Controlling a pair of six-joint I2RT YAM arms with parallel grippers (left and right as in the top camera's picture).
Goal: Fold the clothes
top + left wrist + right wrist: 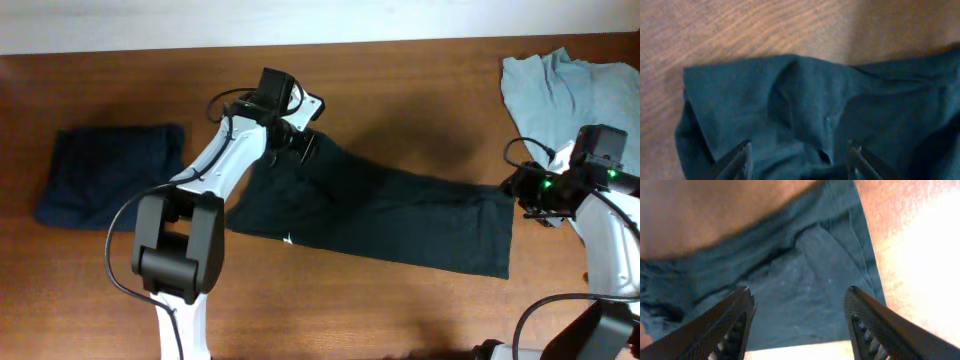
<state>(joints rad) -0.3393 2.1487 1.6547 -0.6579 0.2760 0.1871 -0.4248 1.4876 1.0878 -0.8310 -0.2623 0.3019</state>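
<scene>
The dark greenish T-shirt (390, 212) lies stretched out across the middle of the wooden table, folded lengthways into a long band. My left gripper (305, 140) is open over its upper left end; in the left wrist view the fingers (799, 150) straddle rumpled dark fabric (805, 100). My right gripper (520, 190) is open at the shirt's right edge; in the right wrist view the fingers (799, 297) hang above the shirt's hem (805, 270). Neither gripper holds fabric.
A folded dark blue garment (110, 175) lies at the left of the table. A light blue garment (565, 85) lies crumpled at the back right corner, near my right arm. The wooden table (400, 80) shows behind the shirt.
</scene>
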